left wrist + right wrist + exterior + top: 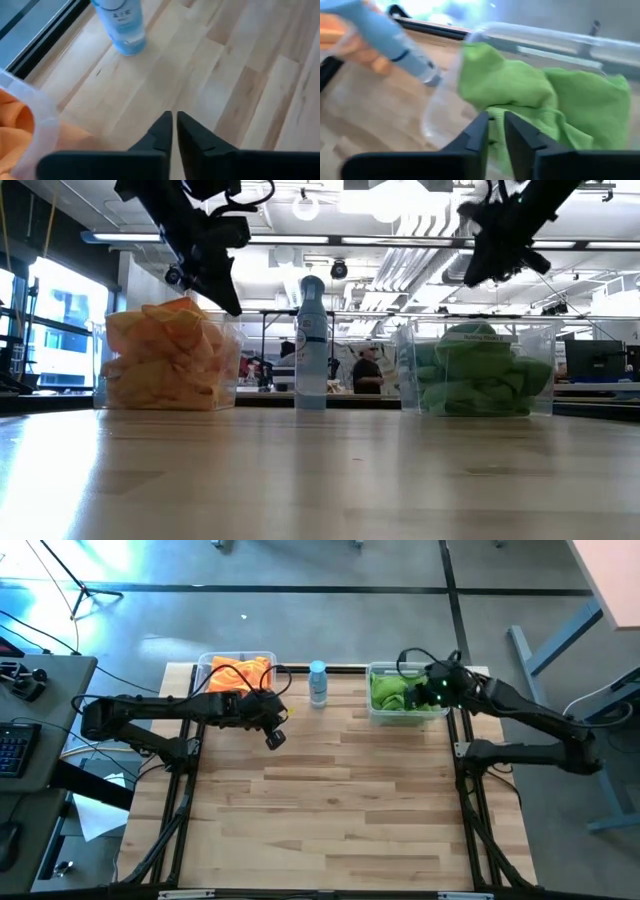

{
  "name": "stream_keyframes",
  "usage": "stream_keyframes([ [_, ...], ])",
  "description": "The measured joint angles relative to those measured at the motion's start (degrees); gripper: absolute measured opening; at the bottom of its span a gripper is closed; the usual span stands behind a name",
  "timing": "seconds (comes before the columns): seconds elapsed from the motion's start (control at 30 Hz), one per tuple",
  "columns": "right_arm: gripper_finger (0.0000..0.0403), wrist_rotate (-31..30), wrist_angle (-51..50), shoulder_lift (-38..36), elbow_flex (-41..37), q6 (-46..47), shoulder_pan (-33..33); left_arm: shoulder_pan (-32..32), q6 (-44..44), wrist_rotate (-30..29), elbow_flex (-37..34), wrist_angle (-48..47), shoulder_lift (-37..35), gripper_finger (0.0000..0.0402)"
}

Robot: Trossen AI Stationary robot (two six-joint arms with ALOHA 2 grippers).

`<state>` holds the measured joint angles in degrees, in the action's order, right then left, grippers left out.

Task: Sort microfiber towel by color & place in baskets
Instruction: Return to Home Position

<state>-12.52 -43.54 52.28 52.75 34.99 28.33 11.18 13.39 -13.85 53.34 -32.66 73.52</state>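
Hovering — left hand [275, 738] near bottle [318, 686], right hand [414, 697] over green towels [388, 690].

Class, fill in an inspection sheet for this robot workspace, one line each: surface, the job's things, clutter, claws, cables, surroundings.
Surface: wooden table; no loose towels seen on it.
Job's things: orange towels fill the left basket; green towels fill the right basket.
Clutter: one blue-capped bottle, upright between the baskets.
Claws: left claw shut and empty, above the table in front of the left basket; right claw shut and empty, over the green towels.
Cables: black loops riding on the arms.
Surroundings: keyboard on a side desk; a person far behind the table.
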Motion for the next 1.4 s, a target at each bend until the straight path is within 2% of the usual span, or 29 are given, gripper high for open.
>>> stream_keyframes([
  [0.1,0.0010,-3.5,1.9,-0.6,0.0,-0.6,-6.5,-0.9,-0.1,0.0,0.0,0.9,0.0,0.0010],
  [0.23,0.0013,-7.9,2.4,-0.5,0.0,-1.1,-14.2,-2.1,-0.2,-0.2,0.0,1.7,0.0,0.0002],
  [0.37,0.0002,-8.4,2.7,-0.5,-1.1,-3.0,-21.6,-3.6,-1.6,-0.2,-1.0,3.8,-1.9,0.0001],
  [0.53,0.0001,-9.1,2.6,-0.5,-3.3,-2.5,-29.5,-4.7,-1.7,1.4,-10.4,14.5,-9.5,0.0000],
  [0.6,0.0002,-6.0,2.4,-0.5,-4.9,-2.5,-31.5,-4.7,-1.8,3.5,-15.8,19.4,-13.9,0.0000],
  [0.7,0.0001,4.6,2.2,-0.4,-7.9,-2.8,-33.2,-4.7,-4.6,8.0,-23.6,25.6,-20.6,0.0000],
  [0.77,0.0001,7.1,2.9,-0.5,-10.3,-2.0,-34.2,-4.7,-6.1,10.6,-28.0,29.7,-24.9,0.0000],
  [0.9,0.0001,6.4,8.3,-0.5,-15.2,-0.5,-36.6,-5.0,-2.7,13.0,-35.5,35.9,-32.9,0.0000],
  [1.03,0.0000,4.6,16.9,-0.5,-19.4,-0.5,-38.1,-7.3,-0.9,13.2,-40.4,36.4,-40.5,0.0000],
  [1.2,0.0000,3.9,23.4,-0.5,-21.7,-0.4,-38.5,-11.4,-4.5,11.9,-44.1,36.9,-49.1,0.0000],
  [1.4,0.0000,3.6,26.0,-0.5,-21.7,-0.5,-38.5,-14.5,-8.8,9.8,-48.5,37.2,-60.0,0.0000],
])
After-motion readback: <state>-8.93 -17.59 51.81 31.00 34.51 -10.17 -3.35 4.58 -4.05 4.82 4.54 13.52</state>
